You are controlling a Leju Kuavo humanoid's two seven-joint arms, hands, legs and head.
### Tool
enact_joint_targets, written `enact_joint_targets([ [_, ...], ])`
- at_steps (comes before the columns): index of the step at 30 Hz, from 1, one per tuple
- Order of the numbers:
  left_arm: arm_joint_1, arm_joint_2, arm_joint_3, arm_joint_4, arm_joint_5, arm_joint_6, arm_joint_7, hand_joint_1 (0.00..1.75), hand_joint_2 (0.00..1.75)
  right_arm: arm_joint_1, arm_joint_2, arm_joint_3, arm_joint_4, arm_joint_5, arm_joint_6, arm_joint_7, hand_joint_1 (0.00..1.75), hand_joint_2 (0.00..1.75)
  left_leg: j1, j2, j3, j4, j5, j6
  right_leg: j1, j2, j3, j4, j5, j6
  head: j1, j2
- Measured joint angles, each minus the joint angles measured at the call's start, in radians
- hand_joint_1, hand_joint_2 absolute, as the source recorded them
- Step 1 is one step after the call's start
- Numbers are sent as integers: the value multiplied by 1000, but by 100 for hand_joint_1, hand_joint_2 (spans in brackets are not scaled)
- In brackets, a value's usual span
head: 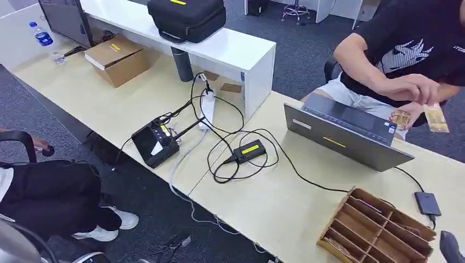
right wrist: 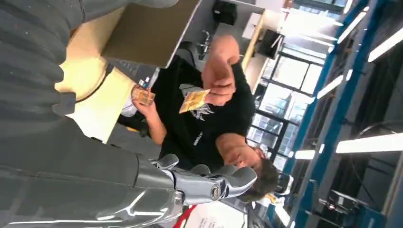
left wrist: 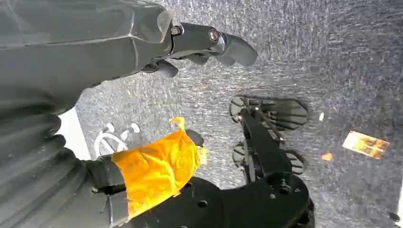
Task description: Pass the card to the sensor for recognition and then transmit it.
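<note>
Pale wooden desk [head: 137, 104] running across a grey-carpeted office, and I'm looking down on it from the head camera. Nearest me, the wooden slotted organiser [head: 375, 230] sits at the desk's near corner, with one small dark puck on a cable, which I take for the sensor [head: 427, 203], just beside it. My right hand [right wrist: 209, 183] is held up above the desk's level, fingers extended and holding nothing (no card in it, that much is plain). My left hand [left wrist: 204, 45] dangles over the carpet, fingers apart, also holding nothing; one card [left wrist: 366, 144] lies on the floor below it.

Further out: one open laptop [head: 342, 131], one small black box with a yellow label [head: 249, 149], one handheld screen unit [head: 155, 143]. Beyond the laptop a seated person holds two cards: one [head: 436, 118] pinched in the raised hand, another [head: 400, 118] in the lower hand.

My read: nothing done yet. I've not taken a card, not presented it to the sensor, not passed it on. Far back, one cardboard box [head: 118, 57], one black case [head: 186, 19], one water bottle [head: 41, 34].
</note>
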Motion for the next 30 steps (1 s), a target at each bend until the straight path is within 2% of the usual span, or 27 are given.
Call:
enact_joint_targets([
  [13,-38,8,-39,0,-48,-10,41,0,175,-272,5,123,326,251,-91,117,0,175,0,0,0,0,1,-1,0,-1,0,0,0,0,1,0],
  [14,-42,8,-43,0,-53,-10,46,0,175,-292,7,132,357,272,-100,128,24,175,0,0,0,0,1,-1,0,0,0,0,0,0,1,0],
  [15,-43,8,-44,0,-55,-10,48,0,175,-310,10,138,379,290,-109,135,65,175,0,0,0,0,1,-1,0,0,0,0,0,0,1,0],
  [16,-45,8,-45,0,-59,-11,51,0,175,-324,12,145,400,306,-117,144,65,175,0,0,0,0,1,-1,0,-1,0,0,0,0,1,0],
  [17,-48,8,-47,0,-62,-11,55,0,175,-341,15,152,421,323,-125,151,131,175,0,0,0,0,1,-1,0,-1,0,0,0,0,1,0],
  [20,-54,10,-52,0,-73,-12,67,0,175,-391,26,174,497,382,-152,179,152,175,0,0,0,0,1,-1,0,0,0,0,0,0,1,0],
  [22,-59,11,-58,0,-82,-14,73,0,175,-426,33,186,548,421,-169,196,154,175,0,0,0,0,1,-1,0,0,0,0,0,0,1,0],
  [23,-62,11,-61,-1,-88,-15,77,0,175,-441,36,192,569,438,-178,202,161,175,0,0,0,0,2,-1,0,0,0,1,0,0,1,0],
  [26,-70,13,-68,-1,-104,-19,89,0,175,-497,48,209,641,498,-214,215,152,175,0,0,0,1,2,-1,0,0,0,1,1,0,1,0],
  [27,-73,13,-69,-1,-110,-21,94,0,175,-514,52,212,659,513,-228,213,155,175,0,0,0,1,2,-1,0,0,0,1,1,0,1,0],
  [30,-78,13,-73,-3,-133,-24,107,0,175,-539,60,224,677,544,-291,175,155,175,1,-1,6,1,3,-1,0,-1,-1,1,1,0,1,0],
])
